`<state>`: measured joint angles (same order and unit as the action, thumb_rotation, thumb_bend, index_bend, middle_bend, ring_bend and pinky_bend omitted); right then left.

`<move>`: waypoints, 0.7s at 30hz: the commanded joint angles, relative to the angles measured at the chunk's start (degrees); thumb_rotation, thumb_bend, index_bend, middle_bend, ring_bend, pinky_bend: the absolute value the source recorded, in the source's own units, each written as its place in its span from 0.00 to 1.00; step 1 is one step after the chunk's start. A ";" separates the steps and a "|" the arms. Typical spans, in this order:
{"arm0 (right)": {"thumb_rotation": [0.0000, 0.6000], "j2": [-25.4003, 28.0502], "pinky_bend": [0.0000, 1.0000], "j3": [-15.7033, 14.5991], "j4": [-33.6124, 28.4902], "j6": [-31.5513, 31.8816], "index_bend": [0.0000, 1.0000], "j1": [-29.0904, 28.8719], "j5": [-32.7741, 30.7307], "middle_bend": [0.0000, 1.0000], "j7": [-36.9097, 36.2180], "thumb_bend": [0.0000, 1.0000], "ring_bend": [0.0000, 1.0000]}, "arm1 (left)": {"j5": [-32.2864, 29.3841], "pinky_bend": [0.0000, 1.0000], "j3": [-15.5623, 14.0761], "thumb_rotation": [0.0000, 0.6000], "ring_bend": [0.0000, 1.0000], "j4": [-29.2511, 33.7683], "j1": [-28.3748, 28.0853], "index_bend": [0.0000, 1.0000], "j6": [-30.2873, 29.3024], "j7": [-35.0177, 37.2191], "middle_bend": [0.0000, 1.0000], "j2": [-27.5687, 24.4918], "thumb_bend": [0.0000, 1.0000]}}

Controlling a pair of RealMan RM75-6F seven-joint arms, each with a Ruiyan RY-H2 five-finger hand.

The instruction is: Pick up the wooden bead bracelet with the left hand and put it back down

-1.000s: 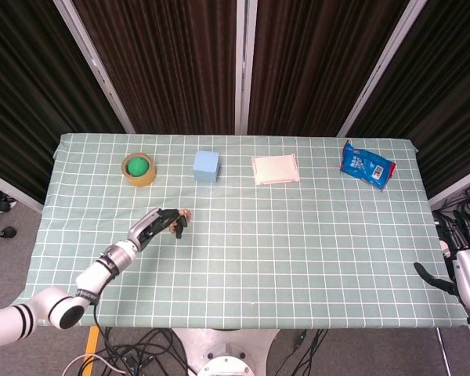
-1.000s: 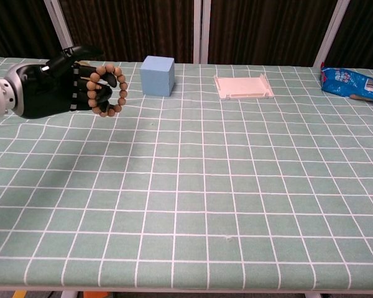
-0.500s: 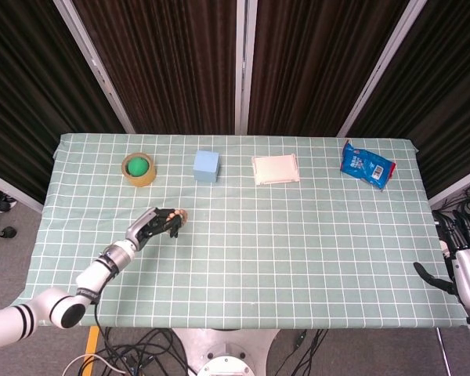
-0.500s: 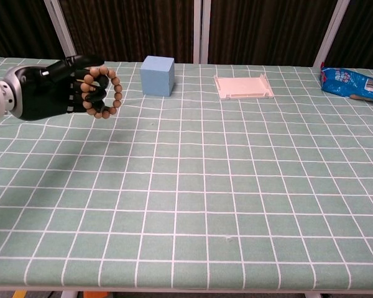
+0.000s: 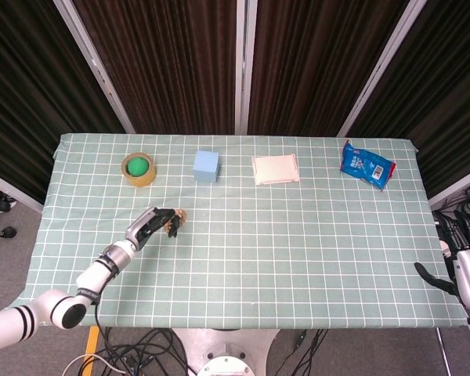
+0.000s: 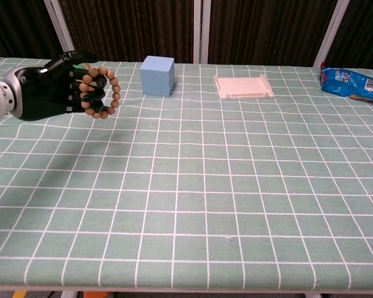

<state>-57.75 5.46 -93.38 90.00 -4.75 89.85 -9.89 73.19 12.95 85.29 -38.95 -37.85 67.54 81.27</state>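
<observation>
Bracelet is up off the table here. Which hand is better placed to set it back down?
Left. The left hand already grips the bracelet above the table, while the right hand sits off the far right edge.

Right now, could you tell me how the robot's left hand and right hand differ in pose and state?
The left hand is over the table and grips the wooden bead bracelet; the right hand holds nothing, its fingers apart. The left hand is held above the checked cloth, while the right hand sits off the table's right edge. Both are dark-fingered hands.
</observation>
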 commanded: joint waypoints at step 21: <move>1.00 -0.04 0.00 0.02 0.04 0.39 0.06 0.17 0.25 0.15 -0.20 0.11 0.00 | -1.72 0.15 1.37 0.59 0.60 0.30 1.28 0.63 0.28 -2.36 0.76 0.35 0.56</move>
<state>-57.79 5.48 -93.34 90.39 -4.59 90.11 -10.09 71.48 14.31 85.57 -37.68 -37.56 65.20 81.62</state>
